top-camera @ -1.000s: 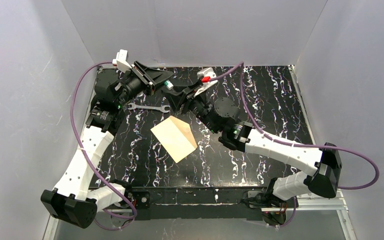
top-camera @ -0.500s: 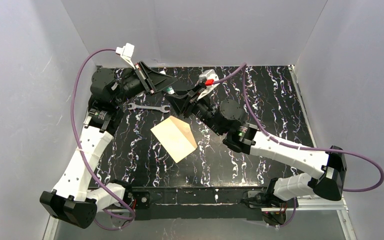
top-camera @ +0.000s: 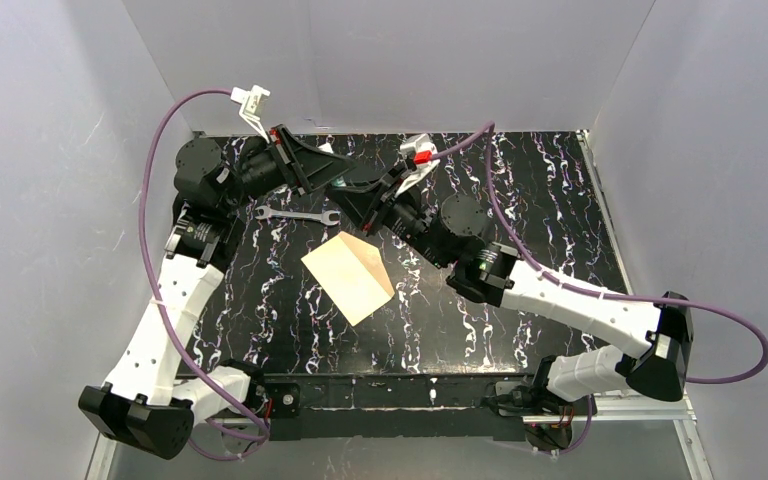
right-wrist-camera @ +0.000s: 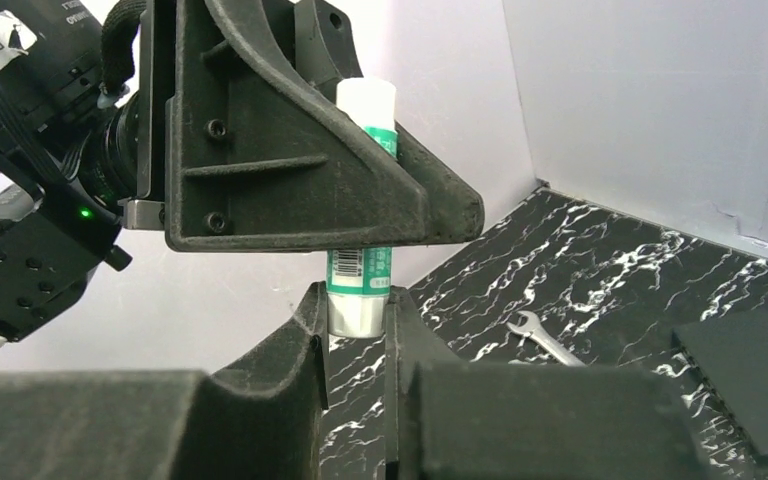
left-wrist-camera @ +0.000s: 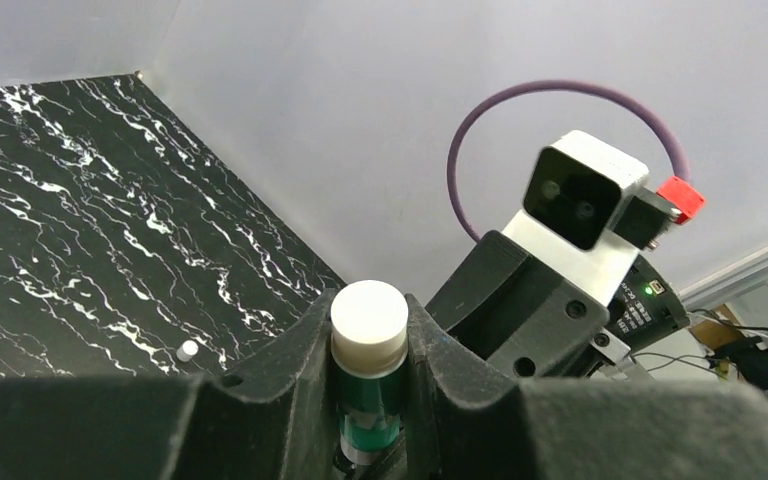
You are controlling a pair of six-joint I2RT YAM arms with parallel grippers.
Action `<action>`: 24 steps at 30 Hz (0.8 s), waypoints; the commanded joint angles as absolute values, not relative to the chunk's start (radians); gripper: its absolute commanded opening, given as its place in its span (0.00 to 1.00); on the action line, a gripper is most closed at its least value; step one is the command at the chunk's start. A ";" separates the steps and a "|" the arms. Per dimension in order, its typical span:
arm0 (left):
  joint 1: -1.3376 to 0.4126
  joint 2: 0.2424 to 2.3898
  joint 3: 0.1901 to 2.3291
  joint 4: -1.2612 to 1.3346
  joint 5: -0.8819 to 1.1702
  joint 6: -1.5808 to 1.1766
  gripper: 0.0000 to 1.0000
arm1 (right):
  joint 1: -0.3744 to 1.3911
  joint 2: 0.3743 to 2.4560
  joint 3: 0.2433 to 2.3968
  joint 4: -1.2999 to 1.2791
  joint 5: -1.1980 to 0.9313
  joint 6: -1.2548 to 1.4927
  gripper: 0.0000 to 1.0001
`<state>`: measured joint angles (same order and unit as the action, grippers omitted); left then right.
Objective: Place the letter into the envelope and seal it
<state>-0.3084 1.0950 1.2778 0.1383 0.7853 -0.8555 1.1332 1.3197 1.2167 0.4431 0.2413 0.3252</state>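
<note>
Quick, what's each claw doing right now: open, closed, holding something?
Left claw: closed, holding the glue stick near its white cap.
Right claw: closed around the same glue stick's lower end.

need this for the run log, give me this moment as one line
left pincer: holds glue stick | right pincer: gripping its free end | envelope: flat on table

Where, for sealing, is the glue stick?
The glue stick sits far back, left of centre in the top view, beyond the wrench, held by the left gripper, its other end between the right gripper's fingers.
</note>
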 commanded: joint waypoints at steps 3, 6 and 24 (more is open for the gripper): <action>-0.307 1.056 1.310 0.188 0.862 -0.809 0.00 | 1.124 1.315 1.304 0.406 0.189 0.341 0.01; -0.308 1.070 1.342 0.200 0.929 -0.768 0.00 | 1.112 1.295 1.318 0.377 0.077 0.345 0.01; -0.332 1.219 1.573 0.427 1.396 -0.779 0.00 | 0.988 1.398 1.351 0.890 -0.656 0.766 0.01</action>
<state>-0.3210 1.1969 1.5322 0.3786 1.3090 -0.8124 0.9977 1.3544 1.2961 0.6456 -0.4881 0.5915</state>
